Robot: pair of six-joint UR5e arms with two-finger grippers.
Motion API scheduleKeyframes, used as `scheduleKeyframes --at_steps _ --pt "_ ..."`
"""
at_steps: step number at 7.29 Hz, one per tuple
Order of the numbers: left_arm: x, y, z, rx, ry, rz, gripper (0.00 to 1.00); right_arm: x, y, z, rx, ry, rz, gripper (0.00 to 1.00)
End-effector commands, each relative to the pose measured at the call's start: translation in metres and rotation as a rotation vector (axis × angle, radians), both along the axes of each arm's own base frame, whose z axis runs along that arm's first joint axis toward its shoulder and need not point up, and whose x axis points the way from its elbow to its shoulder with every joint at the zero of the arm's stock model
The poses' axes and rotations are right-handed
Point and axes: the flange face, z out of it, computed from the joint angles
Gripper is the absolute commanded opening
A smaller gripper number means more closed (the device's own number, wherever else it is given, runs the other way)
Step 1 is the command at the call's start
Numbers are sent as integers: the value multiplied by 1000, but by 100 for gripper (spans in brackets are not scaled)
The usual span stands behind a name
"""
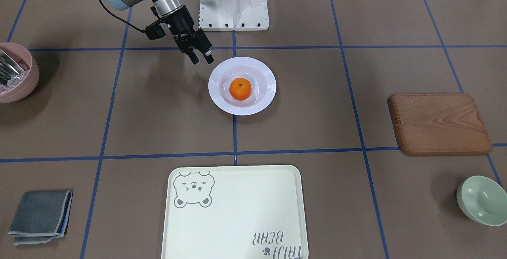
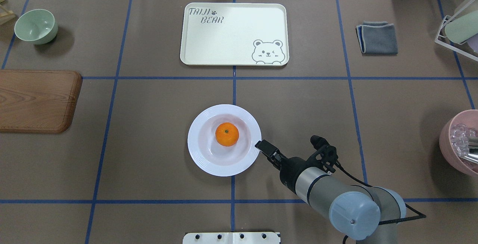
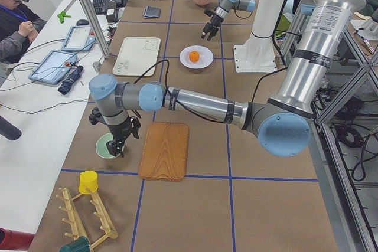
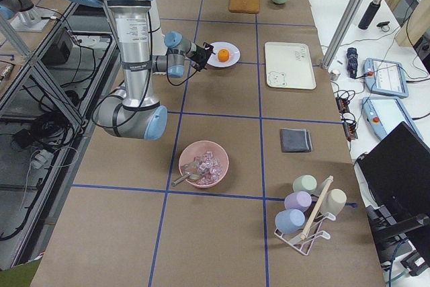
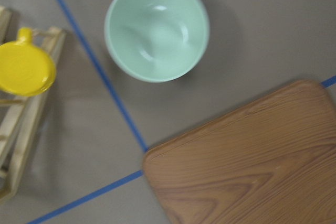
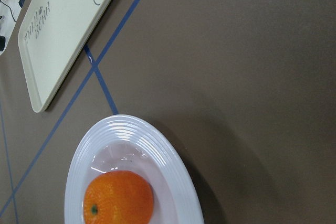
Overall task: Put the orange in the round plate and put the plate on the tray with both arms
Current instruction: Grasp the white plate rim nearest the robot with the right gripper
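Note:
The orange (image 1: 240, 89) lies in the middle of the round white plate (image 1: 269, 80), which stands on the table's centre line. In the overhead view the orange (image 2: 227, 134) and plate (image 2: 198, 150) sit well short of the cream bear tray (image 2: 231, 35). My right gripper (image 1: 201, 58) hovers just off the plate's rim on the robot's side, open and holding nothing; from overhead the gripper (image 2: 264, 147) is at the plate's right edge. My left gripper (image 3: 116, 146) hangs far off over the mint bowl, and it is open.
A wooden board (image 2: 35, 100) and a mint bowl (image 2: 36, 25) lie at the left end. A pink bowl (image 2: 459, 143) with utensils, a grey cloth (image 2: 377, 38) and a cup rack (image 2: 459, 27) are at the right. A yellow cup (image 5: 23, 69) sits on a wooden rack.

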Motion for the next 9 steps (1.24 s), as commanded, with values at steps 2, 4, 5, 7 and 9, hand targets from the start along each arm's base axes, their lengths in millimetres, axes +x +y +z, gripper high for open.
scheduleKeyframes --at_steps 2,4,5,7,9 --pt "-42 68 89 -128 174 -116 98 -27 -2 -11 -19 -18 4 98" --pt "-45 74 94 -125 174 -125 98 -39 -1 -5 -54 -4 10 93" --pt "-45 75 94 -127 174 -125 98 -52 -4 -16 -56 1 14 86" --pt "-45 75 94 -130 174 -128 98 -59 -6 -18 -55 10 38 79" --pt "-45 75 93 -129 175 -130 98 -68 -7 -13 -53 27 47 65"
